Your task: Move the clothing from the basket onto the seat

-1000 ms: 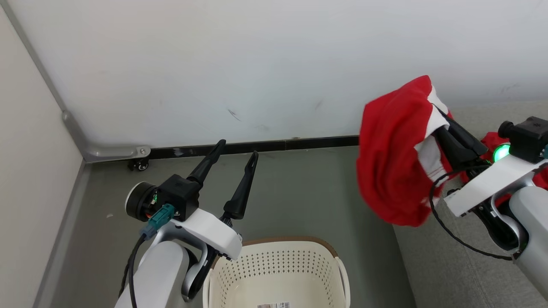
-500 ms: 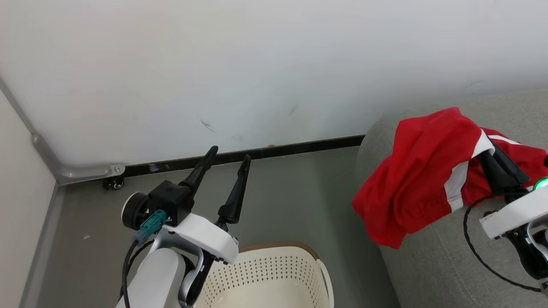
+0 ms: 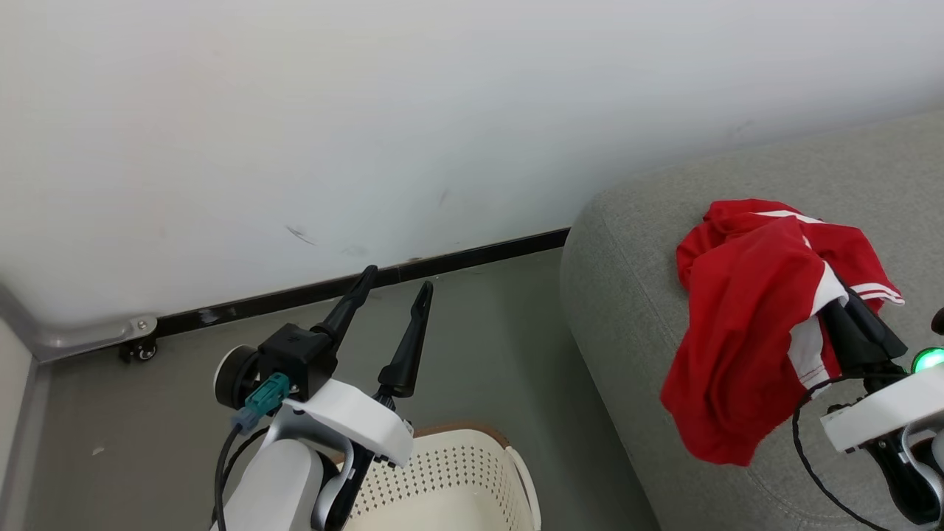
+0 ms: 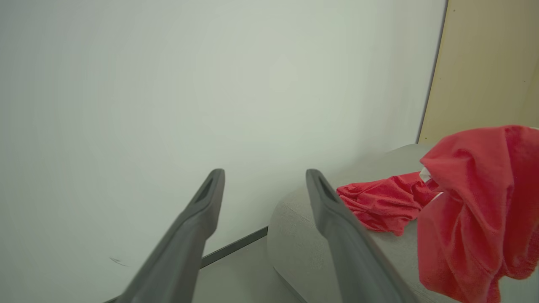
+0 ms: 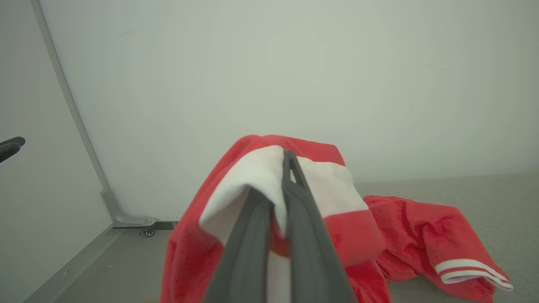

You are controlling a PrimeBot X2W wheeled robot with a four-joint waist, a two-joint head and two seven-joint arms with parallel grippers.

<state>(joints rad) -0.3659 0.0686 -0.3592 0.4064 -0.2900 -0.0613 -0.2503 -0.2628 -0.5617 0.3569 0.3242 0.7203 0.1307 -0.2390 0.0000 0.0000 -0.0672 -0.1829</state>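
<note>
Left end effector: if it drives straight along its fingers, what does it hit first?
Most likely the white wall, just above the dark skirting strip. The open left end effector has nothing between it and the wall; the seat corner lies off to its right. Distance unclear.

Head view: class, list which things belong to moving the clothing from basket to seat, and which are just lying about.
Belongs to the job:
held red garment
second red garment
basket
seat
right claw, shut on the held red garment
left claw, open and empty

Just lying about:
wall
black skirting
caster wheel
floor
</note>
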